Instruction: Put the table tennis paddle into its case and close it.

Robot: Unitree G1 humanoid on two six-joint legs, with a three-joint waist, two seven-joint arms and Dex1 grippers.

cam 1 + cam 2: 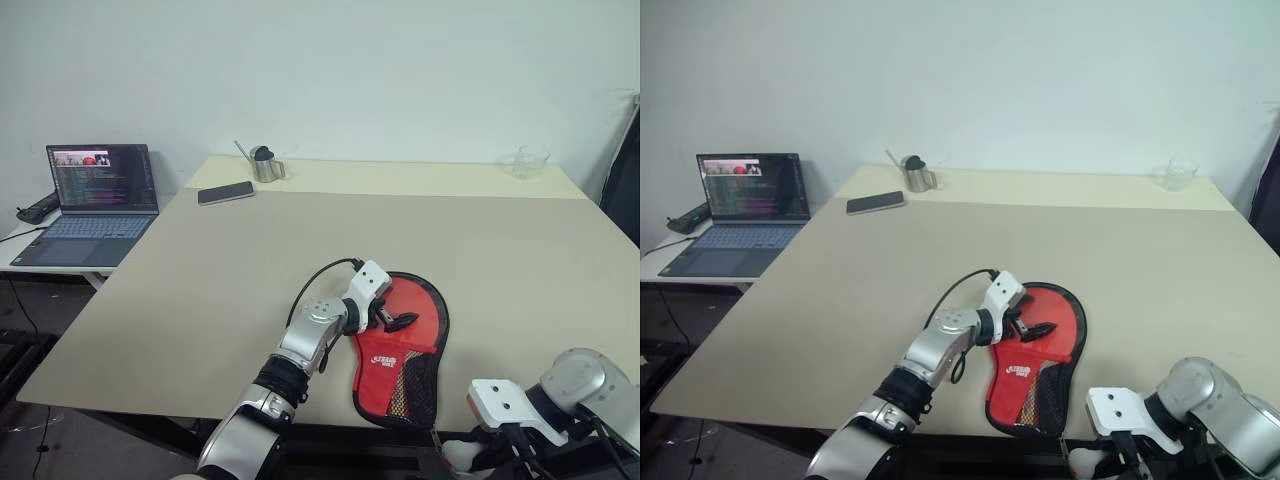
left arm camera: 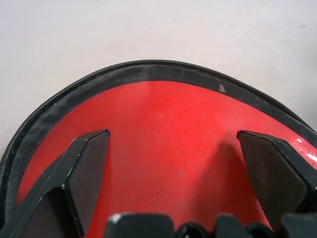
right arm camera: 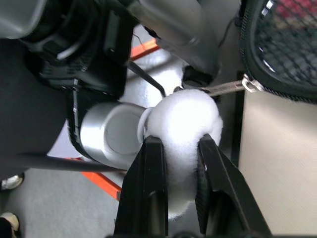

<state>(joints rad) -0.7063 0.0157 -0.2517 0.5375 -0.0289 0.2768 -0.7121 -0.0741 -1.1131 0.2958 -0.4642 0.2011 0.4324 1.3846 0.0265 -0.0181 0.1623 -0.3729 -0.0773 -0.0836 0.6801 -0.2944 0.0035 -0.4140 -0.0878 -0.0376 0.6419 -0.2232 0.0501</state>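
resting on the counter [image 1: 200,300], the case [image 1: 405,355] lies under the left gripper [image 2: 173,163], jaws released, red face between them. right gripper [image 3: 181,163] clenches a white fluffy zip pull [image 3: 185,129] beside the case's edge; zipping looks finished.

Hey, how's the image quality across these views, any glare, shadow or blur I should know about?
Left wrist view: the left gripper casts a soft shadow on the case, with a small glare spot at its edge. Right wrist view: the white fluffy pom between the right gripper fingers is bright and washed out; the background is soft. Head views: even light over the table.
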